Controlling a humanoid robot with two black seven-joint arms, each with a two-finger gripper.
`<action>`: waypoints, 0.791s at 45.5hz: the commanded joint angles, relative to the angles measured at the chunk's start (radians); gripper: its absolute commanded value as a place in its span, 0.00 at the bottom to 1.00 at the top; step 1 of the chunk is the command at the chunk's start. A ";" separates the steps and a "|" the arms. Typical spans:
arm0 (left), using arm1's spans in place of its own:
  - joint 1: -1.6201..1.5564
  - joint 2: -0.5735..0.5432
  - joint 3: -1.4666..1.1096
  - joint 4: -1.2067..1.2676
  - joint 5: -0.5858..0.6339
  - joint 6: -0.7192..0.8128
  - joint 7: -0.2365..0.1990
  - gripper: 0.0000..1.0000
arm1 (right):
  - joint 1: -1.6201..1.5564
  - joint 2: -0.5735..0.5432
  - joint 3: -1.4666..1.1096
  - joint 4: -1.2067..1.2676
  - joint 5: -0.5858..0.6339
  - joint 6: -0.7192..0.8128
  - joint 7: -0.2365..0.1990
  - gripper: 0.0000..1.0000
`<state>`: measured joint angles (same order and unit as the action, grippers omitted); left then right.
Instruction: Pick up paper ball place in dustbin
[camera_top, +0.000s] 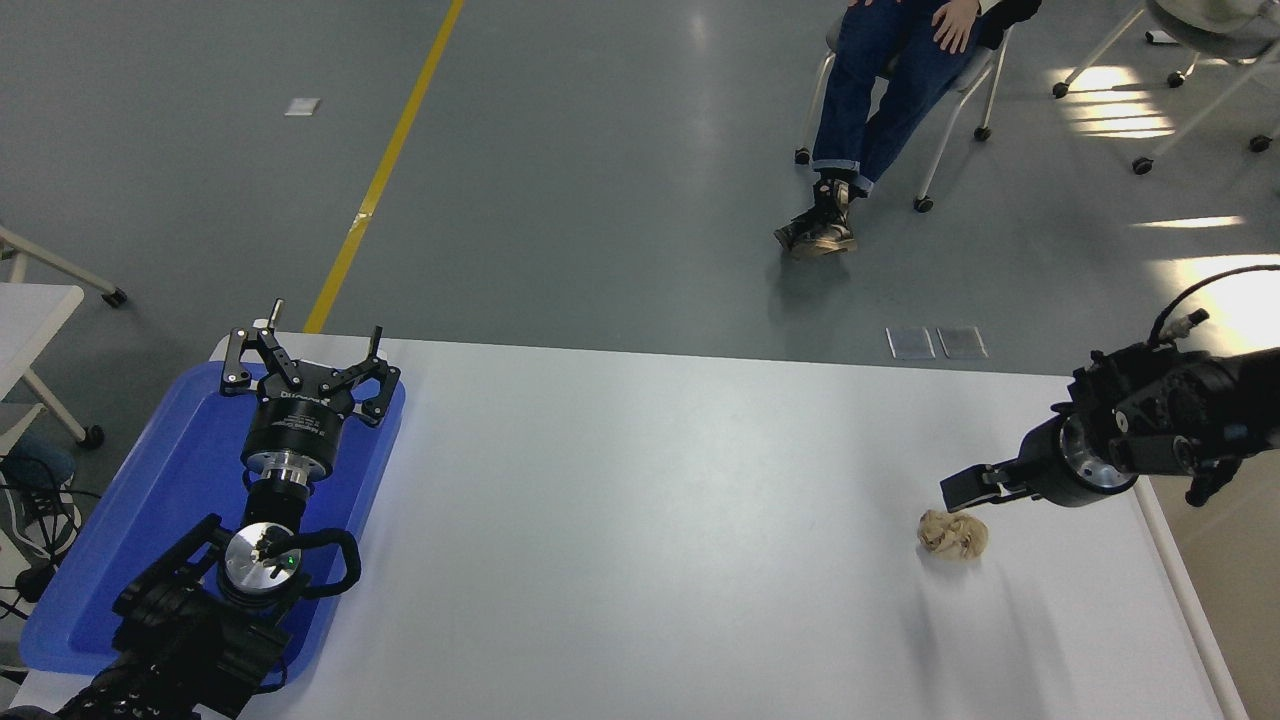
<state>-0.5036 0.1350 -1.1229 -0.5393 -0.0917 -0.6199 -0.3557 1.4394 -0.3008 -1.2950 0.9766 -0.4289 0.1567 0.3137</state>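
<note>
Black arms, silver wrist rings (cables looped, apparently black).

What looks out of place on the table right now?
Only the crumpled paper ball stands out: loose litter on the white table near its right edge, just below the right hand. Nothing looks spilled or damaged.
</note>
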 joint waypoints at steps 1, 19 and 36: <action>0.000 0.000 0.000 0.001 0.000 0.000 0.000 1.00 | -0.109 0.002 0.054 -0.093 0.005 -0.055 -0.002 1.00; -0.001 0.000 0.000 0.001 0.000 0.000 0.000 1.00 | -0.221 0.057 0.123 -0.182 0.015 -0.106 -0.025 0.99; -0.001 0.000 0.000 0.001 0.000 0.000 0.000 1.00 | -0.315 0.112 0.149 -0.280 0.032 -0.129 -0.058 0.97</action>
<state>-0.5045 0.1350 -1.1229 -0.5385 -0.0917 -0.6196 -0.3561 1.1860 -0.2201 -1.1598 0.7633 -0.4044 0.0456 0.2696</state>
